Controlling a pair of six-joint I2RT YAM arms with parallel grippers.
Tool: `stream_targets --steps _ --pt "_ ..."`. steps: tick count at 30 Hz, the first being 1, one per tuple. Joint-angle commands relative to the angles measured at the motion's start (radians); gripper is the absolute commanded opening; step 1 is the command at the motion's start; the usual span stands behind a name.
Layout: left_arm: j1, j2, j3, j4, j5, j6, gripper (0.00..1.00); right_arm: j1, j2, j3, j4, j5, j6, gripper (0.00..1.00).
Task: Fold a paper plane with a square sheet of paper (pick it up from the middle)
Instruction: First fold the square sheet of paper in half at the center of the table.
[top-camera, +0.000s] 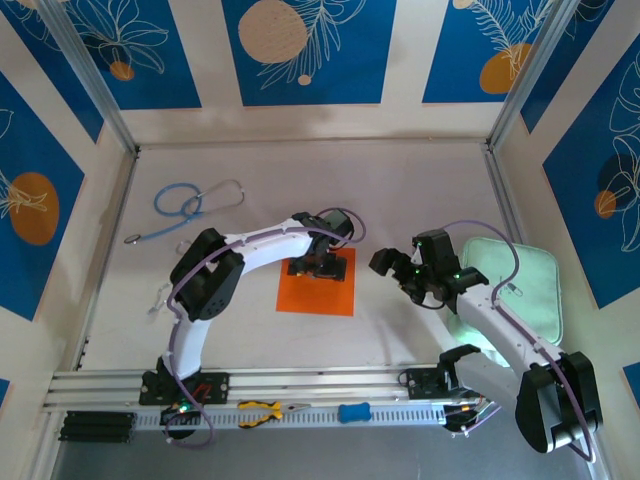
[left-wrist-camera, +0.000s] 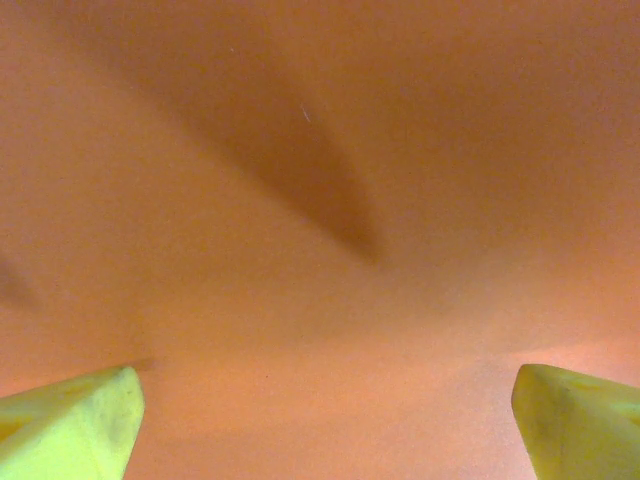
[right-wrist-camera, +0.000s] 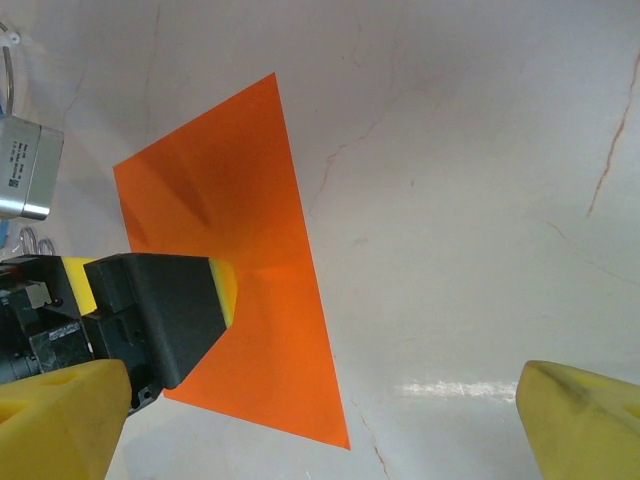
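Both are spread wide and empty. Left hand (top-camera: 318, 264) is low over the square sheet of paper (top-camera: 325, 297) on the counter (top-camera: 400, 190), toward its 12 o'clock edge. Right hand (top-camera: 398, 272) hangs off its 3 o'clock side, clearly farther.

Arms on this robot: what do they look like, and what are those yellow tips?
The left arm and right arm both have smooth white shells, chunky black joints and a thin lilac cable looping alongside. Each ends in two wedge-shaped fingers, which are black-backed with yellow-green faces.
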Motion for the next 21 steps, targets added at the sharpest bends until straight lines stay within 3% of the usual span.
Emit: stream_targets --steps 1,9,21 --pt "0.007 0.023 -0.006 -0.006 0.007 -0.027 0.95 0.007 0.003 -0.012 0.008 -0.028 -0.009 0.99" --pt "0.006 0.019 -0.010 -0.031 -0.043 -0.040 0.95 0.007 0.000 -0.019 0.012 -0.032 -0.006 0.99" --pt "-0.002 0.060 -0.021 -0.013 -0.008 -0.075 0.95 -0.005 -0.008 -0.019 -0.003 -0.035 -0.005 1.00"
